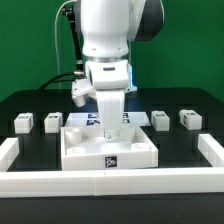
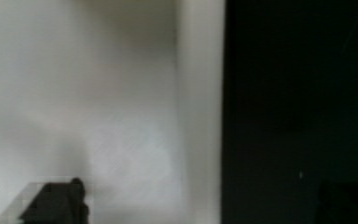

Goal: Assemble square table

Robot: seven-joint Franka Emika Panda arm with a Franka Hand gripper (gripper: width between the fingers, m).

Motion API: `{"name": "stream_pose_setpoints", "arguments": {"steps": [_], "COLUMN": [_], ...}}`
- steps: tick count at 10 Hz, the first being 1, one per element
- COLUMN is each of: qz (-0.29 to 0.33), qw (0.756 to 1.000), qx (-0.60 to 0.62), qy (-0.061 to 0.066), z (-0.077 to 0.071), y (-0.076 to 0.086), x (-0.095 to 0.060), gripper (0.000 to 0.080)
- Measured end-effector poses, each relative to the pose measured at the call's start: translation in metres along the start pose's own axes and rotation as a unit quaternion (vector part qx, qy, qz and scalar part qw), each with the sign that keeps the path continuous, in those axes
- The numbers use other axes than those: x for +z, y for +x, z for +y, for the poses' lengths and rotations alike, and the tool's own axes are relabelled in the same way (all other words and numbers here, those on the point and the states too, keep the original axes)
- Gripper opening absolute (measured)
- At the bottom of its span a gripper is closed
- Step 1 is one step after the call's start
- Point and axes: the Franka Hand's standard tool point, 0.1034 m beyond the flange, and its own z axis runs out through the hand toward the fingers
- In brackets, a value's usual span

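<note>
Gripper: open; low inside square slab at mid front edge of counter, probably seeking its wall. Four legs parked behind toward side edges, untouched.

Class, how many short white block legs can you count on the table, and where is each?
4. Two legs stand at the exterior view's left of the square slab, two at its right. The arm may hide others.
</note>
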Motion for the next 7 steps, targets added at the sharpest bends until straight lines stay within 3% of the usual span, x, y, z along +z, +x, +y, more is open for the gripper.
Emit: {"name": "stream_pose_setpoints", "arguments": {"steps": [2,3,4,5,6,7], "qz": [0.001,0.001,0.001,0.001,0.001,0.001], "qw": [1.0,1.0,1.0,1.0,1.0,1.0], "qx": [0.004,0.004,0.004,0.004,0.004,0.004], "qy": [-0.001,0.0,0.0,0.0,0.0,0.0], "z": [-0.0004,-0.0007,-0.0008,-0.0009,-0.001,-0.001], "y": [-0.0013,-0.0015,-0.0016,-0.0016,-0.0015,-0.0015], "x": [0.0016,0.002,0.0021,0.0022,0.0024,0.0024], "gripper": [0.065,0.0516,0.0516,0.0312,0.0312,0.013]}}
